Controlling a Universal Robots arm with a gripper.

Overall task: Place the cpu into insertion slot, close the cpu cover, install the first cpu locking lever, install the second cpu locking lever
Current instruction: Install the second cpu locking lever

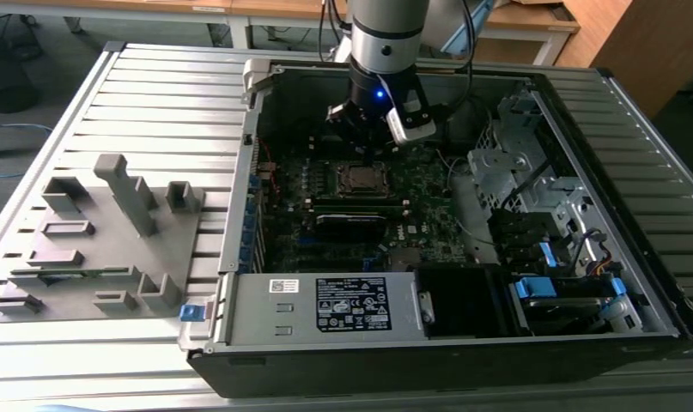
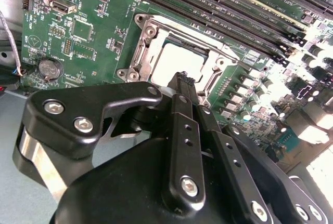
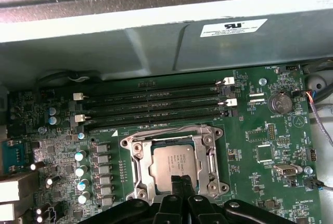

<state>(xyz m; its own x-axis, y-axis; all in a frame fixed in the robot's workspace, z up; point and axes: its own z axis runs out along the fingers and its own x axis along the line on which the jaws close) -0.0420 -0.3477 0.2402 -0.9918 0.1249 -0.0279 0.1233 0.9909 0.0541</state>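
Note:
The cpu (image 3: 174,162) (image 2: 177,60), a silver-grey square chip, lies flat in the insertion slot (image 1: 358,178) on the green motherboard. The cpu cover (image 3: 136,154) (image 2: 147,36), a silvery metal frame, lies down around the chip. My gripper (image 3: 180,181) (image 2: 183,77) (image 1: 375,142) hovers at one edge of the chip. Its two black fingers (image 2: 182,125) are pressed together, shut on nothing. In both wrist views the fingertips hide the chip's nearest edge. I cannot tell how the locking levers stand.
Long black memory slots (image 3: 151,107) run beside the socket, with a coin battery (image 3: 279,102) nearby. The case's grey wall (image 3: 156,47) rises behind them. A drive cage (image 1: 518,172) and power supply (image 1: 323,305) crowd the case. A grey parts fixture (image 1: 100,240) stands at the exterior view's left.

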